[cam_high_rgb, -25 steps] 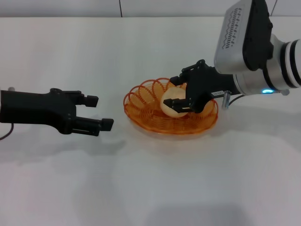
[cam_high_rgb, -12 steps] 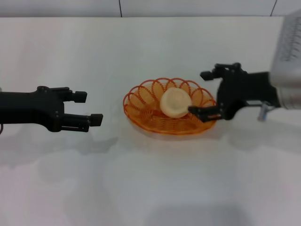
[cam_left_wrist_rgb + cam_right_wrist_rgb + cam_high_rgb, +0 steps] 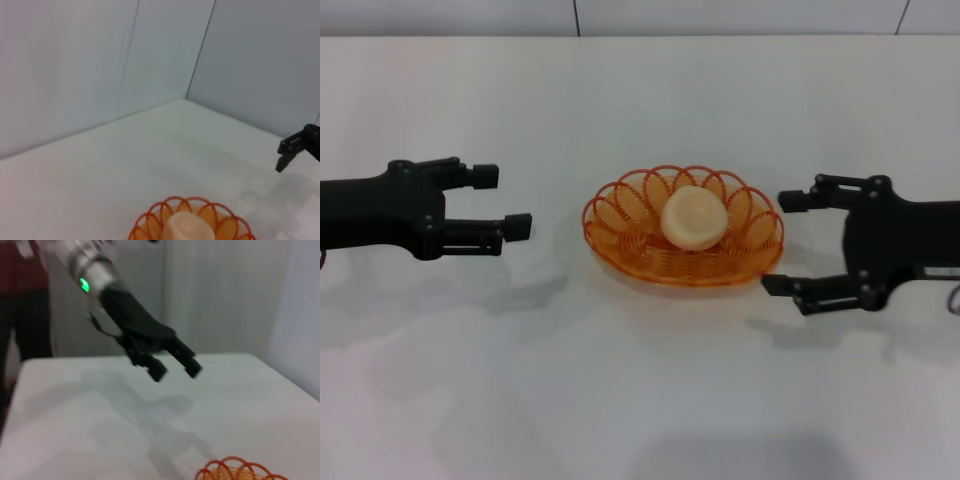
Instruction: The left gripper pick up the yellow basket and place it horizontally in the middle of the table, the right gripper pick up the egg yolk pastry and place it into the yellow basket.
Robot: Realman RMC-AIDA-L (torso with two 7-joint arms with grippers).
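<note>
The right hand (image 3: pixel 788 242) is seen with its two fingers spread wide and nothing between them — one fingertip sits just beside the far right rim of the orange basket (image 3: pixel 683 240), the other just beside its near right rim, and neither is seen to touch the wire. Its black body lies low over the white surface (image 3: pixel 640 400), to the basket's right.

The egg yolk pastry (image 3: pixel 694 217) is found inside the basket, resting a little toward the far side of the bowl, apart from both right fingertips. The basket itself lies flat on the surface between the two hands, its long axis running across from one hand toward the other.

The left hand (image 3: pixel 509 202) is held on the opposite side, also parted and empty, its fingertips pointing at the basket but well apart from its left rim.

In the left wrist view the basket (image 3: pixel 190 225) and pastry (image 3: pixel 188 227) are seen low in the frame, with part of the right hand (image 3: pixel 299 147) farther off. In the right wrist view the left hand (image 3: pixel 175 369) hangs above the surface with a green light (image 3: pixel 85 285) on its arm — only the basket's looped rim (image 3: pixel 240 469) shows there.
</note>
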